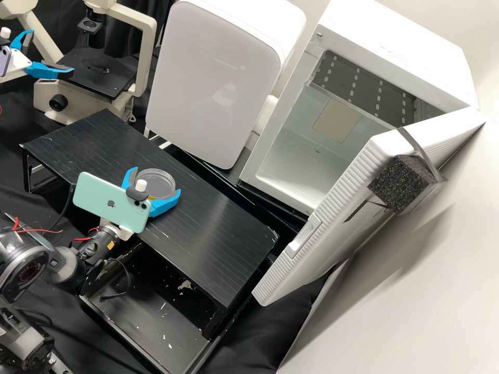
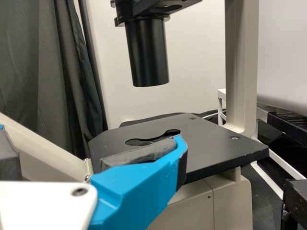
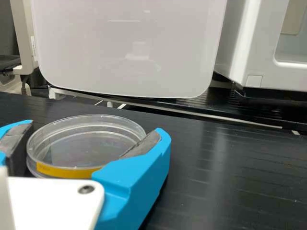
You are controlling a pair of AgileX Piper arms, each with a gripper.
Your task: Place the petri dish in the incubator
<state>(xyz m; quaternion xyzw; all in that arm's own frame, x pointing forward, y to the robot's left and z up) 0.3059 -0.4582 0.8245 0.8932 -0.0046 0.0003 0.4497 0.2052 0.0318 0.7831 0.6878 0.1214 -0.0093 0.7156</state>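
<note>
Okay, high view: right gripper (image 1: 158, 179) is closed on petri dish (image 1: 160, 184) at black stand (image 1: 223, 223), can't tell if lifted; left gripper (image 1: 52, 51) is wide, empty; incubator (image 1: 395, 41) stands open. Left wrist view: microscope stage (image 2: 216, 148), nothing gripped. Right wrist view: pads (image 3: 144, 145) sit either side of dish, good spot; likely light, stiff, slick, crackable, wants gentle squeeze, kept level
</note>
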